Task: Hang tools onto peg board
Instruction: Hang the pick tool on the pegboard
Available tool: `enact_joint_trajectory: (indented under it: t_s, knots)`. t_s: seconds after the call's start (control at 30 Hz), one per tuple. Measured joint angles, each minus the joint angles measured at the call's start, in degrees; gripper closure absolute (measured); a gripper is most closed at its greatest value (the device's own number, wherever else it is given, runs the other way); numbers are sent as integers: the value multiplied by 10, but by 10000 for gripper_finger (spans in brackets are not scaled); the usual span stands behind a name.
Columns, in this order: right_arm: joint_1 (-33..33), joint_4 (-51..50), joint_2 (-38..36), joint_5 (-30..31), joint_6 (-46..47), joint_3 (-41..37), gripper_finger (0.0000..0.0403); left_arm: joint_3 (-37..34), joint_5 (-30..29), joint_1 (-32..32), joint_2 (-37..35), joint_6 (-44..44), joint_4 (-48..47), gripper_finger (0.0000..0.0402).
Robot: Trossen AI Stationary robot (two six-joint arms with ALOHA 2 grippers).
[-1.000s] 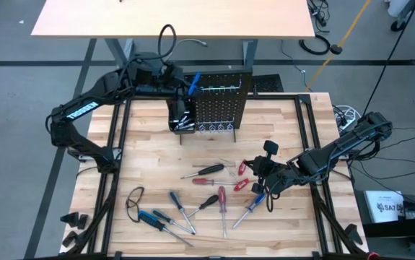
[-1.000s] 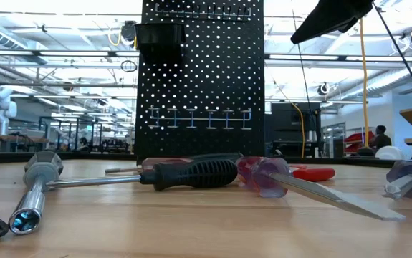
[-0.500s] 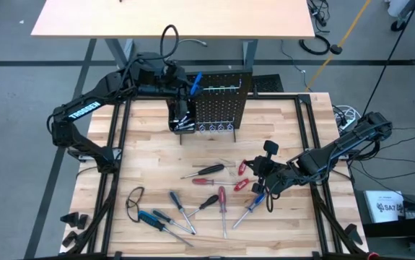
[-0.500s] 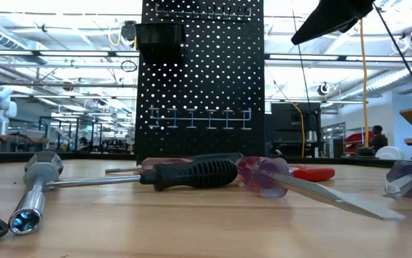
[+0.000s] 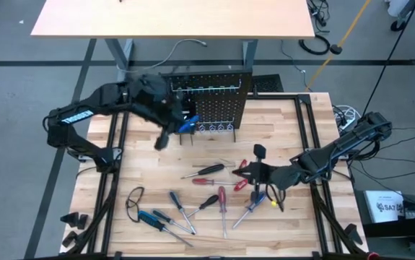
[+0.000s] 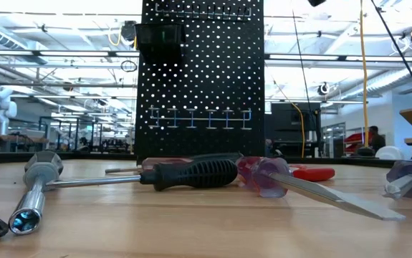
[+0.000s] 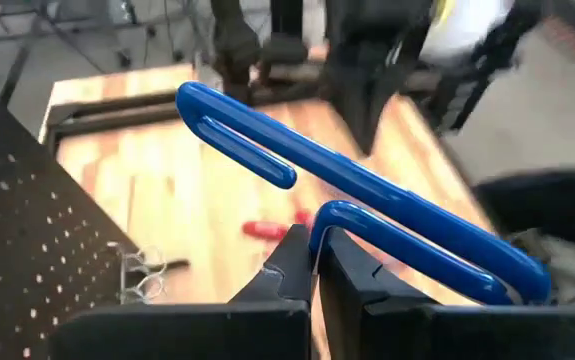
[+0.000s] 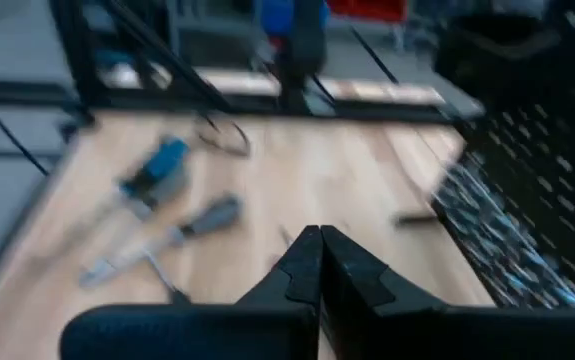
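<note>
**A:** What is different from one second ago?

**B:** My left gripper (image 5: 180,124) was up at the top edge of the peg board (image 5: 218,105), near its left corner. Now it has come down in front of the board's left side, over the table (image 5: 149,173). My fingers are pressed together on the blue-handled tool (image 7: 357,200), and I carry it with me. In my left wrist view the two blue handles stick out past my fingertips.

**A:** And your right arm?

**B:** My right gripper (image 5: 256,175) has shifted a little to the left. It is now well above the red-handled pliers (image 5: 242,167) and the screwdrivers on the right part of the table. Its fingers are pressed together and I hold nothing there.

**A:** Did the tools on the table move?

**B:** No. The black-handled screwdriver (image 6: 188,173) and the clear purple-red one (image 6: 266,175) lie as before in front of the board. The other screwdrivers (image 5: 182,209) stay spread over the near half of the table.

**A:** Does anything hang on the board?

**B:** I see only its row of metal hooks (image 6: 198,117) and the small black bin (image 6: 160,37).
</note>
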Motion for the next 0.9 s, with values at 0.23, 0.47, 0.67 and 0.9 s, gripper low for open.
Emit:
enact_joint_trajectory:
  t_s: [0.23,0.47,0.67,0.9]
  knots:
    - [-9,99,17,1,-41,0,403,2,-63,-77,-15,-5,5,397]
    - [-42,215,50,-44,-121,0,353,1,-65,-144,-13,-13,20,397]
    - [-85,367,67,-206,-136,0,255,1,-65,-173,-8,-10,98,397]
    - [-111,397,68,-261,-115,0,212,1,-58,-179,19,-11,120,397]
